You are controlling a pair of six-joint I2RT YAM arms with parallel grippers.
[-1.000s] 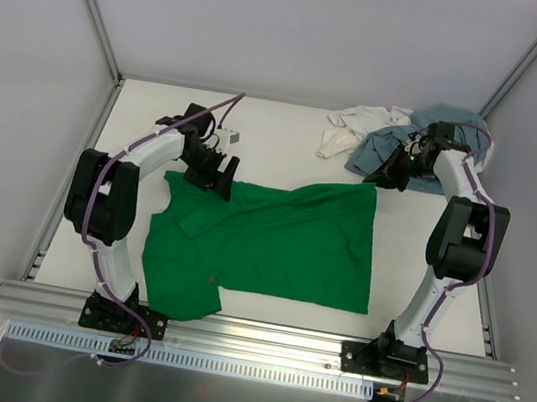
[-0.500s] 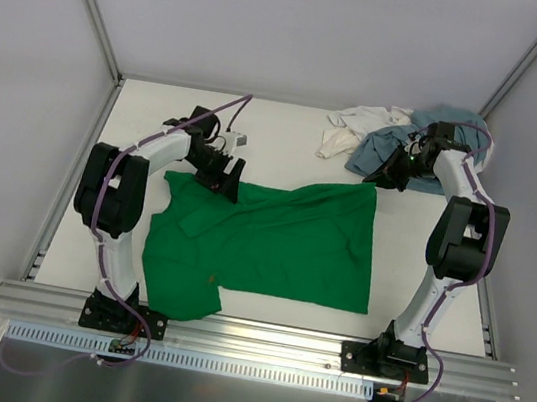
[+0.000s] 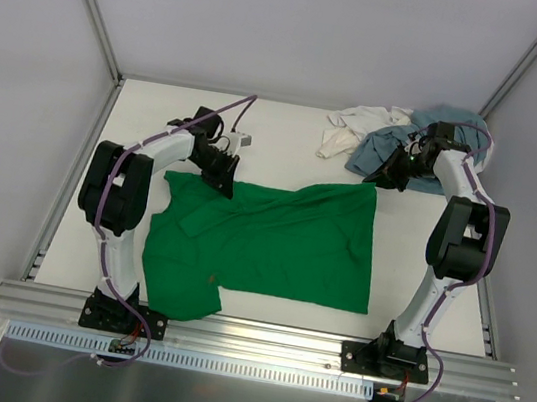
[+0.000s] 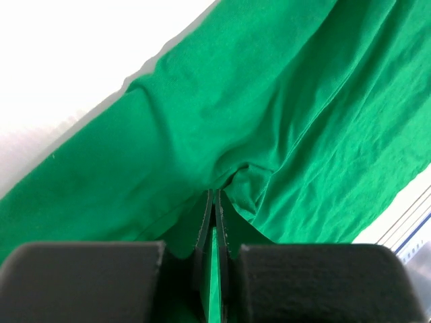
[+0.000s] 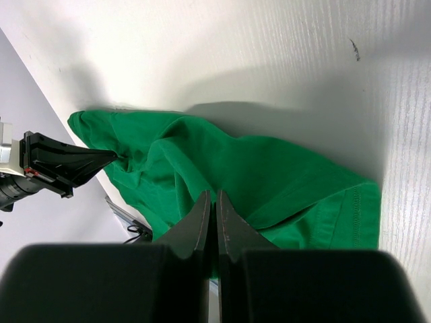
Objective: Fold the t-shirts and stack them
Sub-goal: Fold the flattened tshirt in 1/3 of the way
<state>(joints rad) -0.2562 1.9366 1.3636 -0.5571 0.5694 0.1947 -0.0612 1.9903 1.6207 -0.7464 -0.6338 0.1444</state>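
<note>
A bright green t-shirt (image 3: 282, 244) lies spread across the middle of the table. My left gripper (image 3: 224, 185) sits at the shirt's far left edge, shut, with green cloth (image 4: 202, 121) pinched between its fingertips (image 4: 213, 196). At the shirt's far right corner my right gripper (image 3: 381, 177) is shut, its tips (image 5: 211, 196) on a raised ridge of the green cloth (image 5: 269, 175). A grey-blue t-shirt (image 3: 458, 128) and a white t-shirt (image 3: 352, 128) lie crumpled together at the back right.
White walls with metal posts close in the table (image 3: 288, 138) on three sides. An aluminium rail (image 3: 258, 336) with both arm bases runs along the near edge. My left gripper (image 5: 64, 165) shows in the right wrist view, pinching the shirt's far end.
My left gripper slid right along the shirt's far left edge and closed from open onto the green cloth. The right arm has stayed still.
</note>
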